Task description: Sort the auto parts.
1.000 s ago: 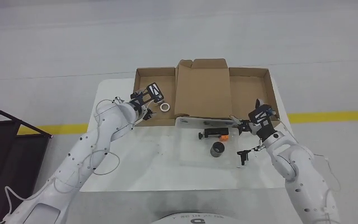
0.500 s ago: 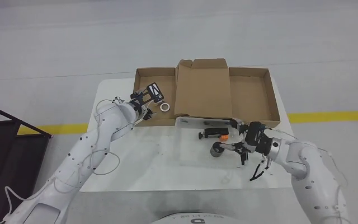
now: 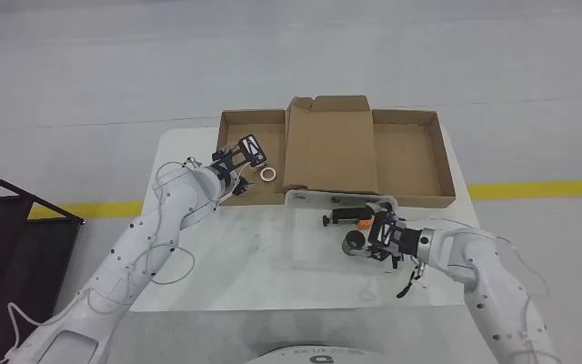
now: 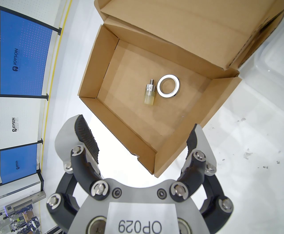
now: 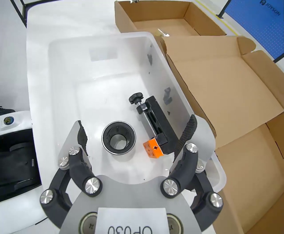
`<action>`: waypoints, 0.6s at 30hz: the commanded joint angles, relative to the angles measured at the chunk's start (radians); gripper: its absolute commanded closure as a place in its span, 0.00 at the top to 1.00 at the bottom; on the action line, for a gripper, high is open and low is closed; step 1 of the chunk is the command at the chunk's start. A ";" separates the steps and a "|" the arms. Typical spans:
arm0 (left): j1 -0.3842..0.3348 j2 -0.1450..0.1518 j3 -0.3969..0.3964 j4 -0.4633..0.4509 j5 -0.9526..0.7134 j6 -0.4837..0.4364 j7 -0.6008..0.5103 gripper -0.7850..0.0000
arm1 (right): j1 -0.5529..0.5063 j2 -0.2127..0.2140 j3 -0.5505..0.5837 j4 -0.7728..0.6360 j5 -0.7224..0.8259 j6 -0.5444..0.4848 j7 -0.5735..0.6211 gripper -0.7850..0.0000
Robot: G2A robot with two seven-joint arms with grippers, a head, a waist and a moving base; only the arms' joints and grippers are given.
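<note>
Right end effector [image 5: 136,124] wide open, empty, hovers over clear bin [image 5: 66,55] on tabletop [image 5: 66,20]. In bin: black sleeve [image 5: 118,138], screw clamp [image 5: 153,117] just beside it. Likely step: grasp sleeve. Centre fingers across sleeve's outer wall, drop straight, keep clear of clamp's orange end and bin wall. Left end effector [image 4: 137,125] wide open, empty, above cardboard box [image 4: 93,73] compartment holding metal ring [image 4: 168,86] and small fitting [image 4: 149,94].

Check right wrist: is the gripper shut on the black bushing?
No, the right gripper is open; the black bushing sits free in the clear bin.
</note>
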 commanded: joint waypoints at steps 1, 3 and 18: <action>0.000 0.000 0.000 0.000 0.000 0.000 0.000 1.00 | 0.005 0.002 -0.007 0.004 -0.009 -0.002 0.012 1.00; 0.000 0.000 0.000 0.000 0.000 0.000 0.000 1.00 | 0.008 0.004 -0.015 0.004 -0.022 0.001 0.025 1.00; 0.000 0.000 0.000 0.000 0.000 0.000 0.000 1.00 | 0.052 0.006 -0.126 0.018 -0.090 0.071 0.141 1.00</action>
